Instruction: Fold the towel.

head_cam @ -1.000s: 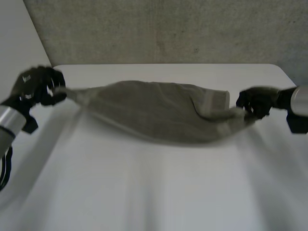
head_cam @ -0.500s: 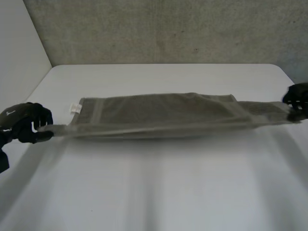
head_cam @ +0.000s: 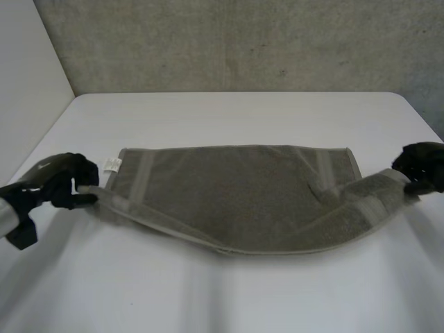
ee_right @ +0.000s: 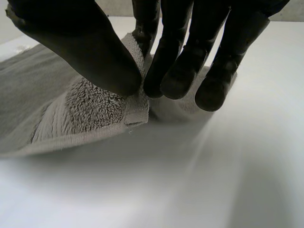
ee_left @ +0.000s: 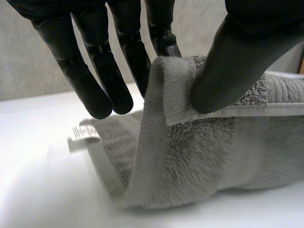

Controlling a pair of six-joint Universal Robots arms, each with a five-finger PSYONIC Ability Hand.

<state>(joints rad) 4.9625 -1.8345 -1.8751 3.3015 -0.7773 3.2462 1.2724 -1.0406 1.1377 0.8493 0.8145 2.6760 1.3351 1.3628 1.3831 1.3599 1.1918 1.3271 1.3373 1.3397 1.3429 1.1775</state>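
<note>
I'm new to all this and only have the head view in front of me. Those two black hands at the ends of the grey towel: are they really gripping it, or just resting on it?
Observer: The left hand is gripping. Its wrist view shows the thumb pressing a corner of the towel against one finger behind it.
Operator: And the hand on the other side?
Observer: The right hand has the same kind of hold. Its thumb pinches the towel's hemmed corner against the fingers.
Operator: So every finger is clamped on the cloth?
Observer: Not on the left hand. Its other fingers hang straight beside the pinched corner and are off the cloth.
</note>
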